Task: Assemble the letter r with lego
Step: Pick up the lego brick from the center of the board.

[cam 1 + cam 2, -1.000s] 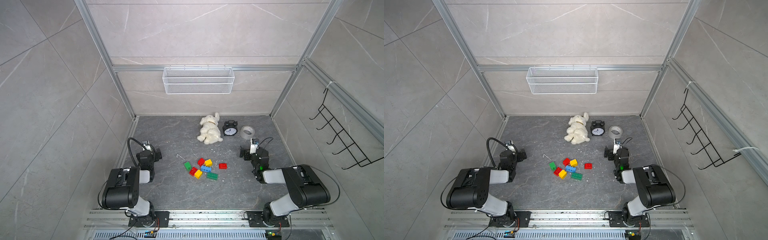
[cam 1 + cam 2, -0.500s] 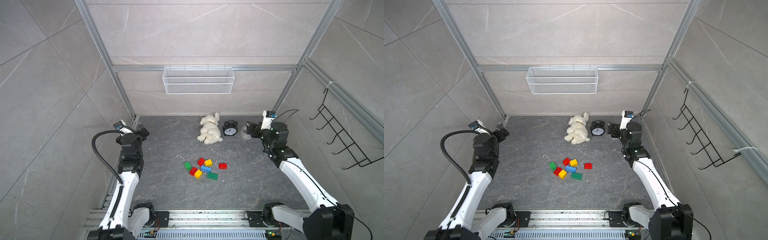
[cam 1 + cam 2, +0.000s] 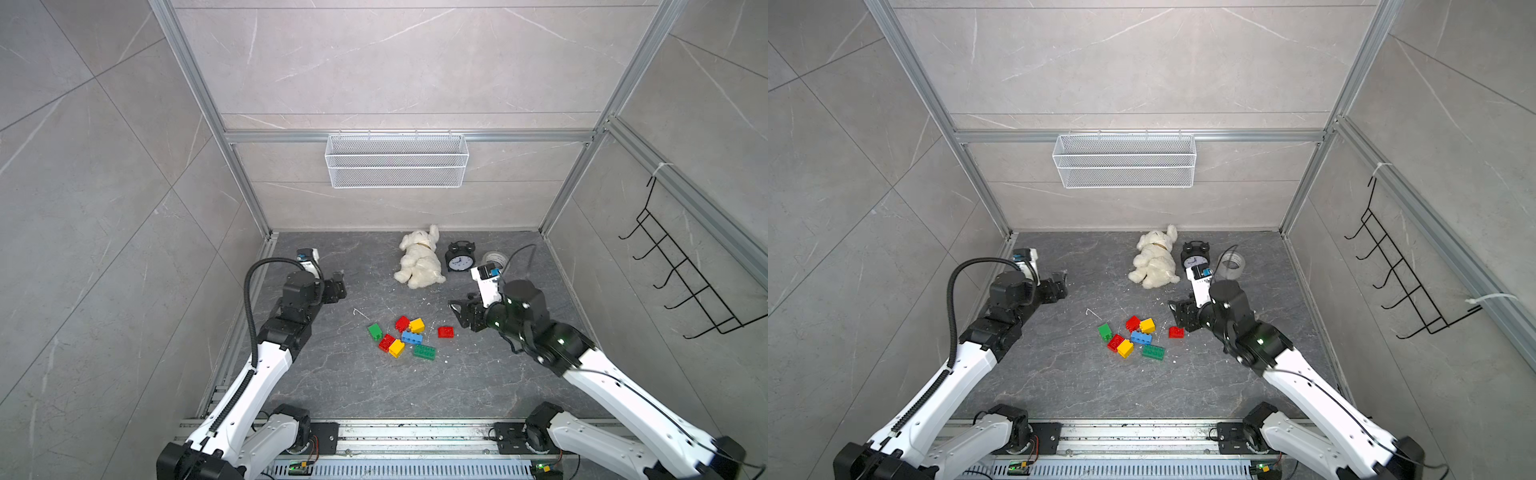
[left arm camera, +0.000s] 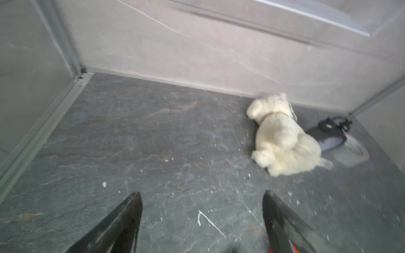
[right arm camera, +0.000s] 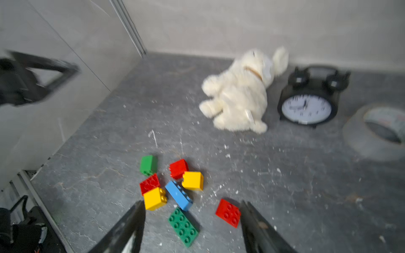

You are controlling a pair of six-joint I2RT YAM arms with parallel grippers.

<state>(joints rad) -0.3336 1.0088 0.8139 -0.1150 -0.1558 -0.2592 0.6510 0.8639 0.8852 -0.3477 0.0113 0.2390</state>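
The right gripper (image 5: 192, 203) hovers with its jaws spread and empty, just beside a lone red brick (image 3: 445, 331). The other seven bricks (image 3: 411, 337) lie in a loose heap in the middle of the floor (image 3: 332, 374), some of them touching. The left gripper (image 4: 201, 193), also spread and empty, hangs well apart from the heap with a thin bent white piece on the floor between. Near the back wall a white toy dog (image 3: 419, 262), a black alarm clock (image 3: 460, 262) and a roll of tape (image 3: 495, 258) sit in a row.

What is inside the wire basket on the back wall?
Through the mesh of the wire basket, both top views show nothing inside, only wall behind. A small flat thing on its bottom could be masked by the mesh.
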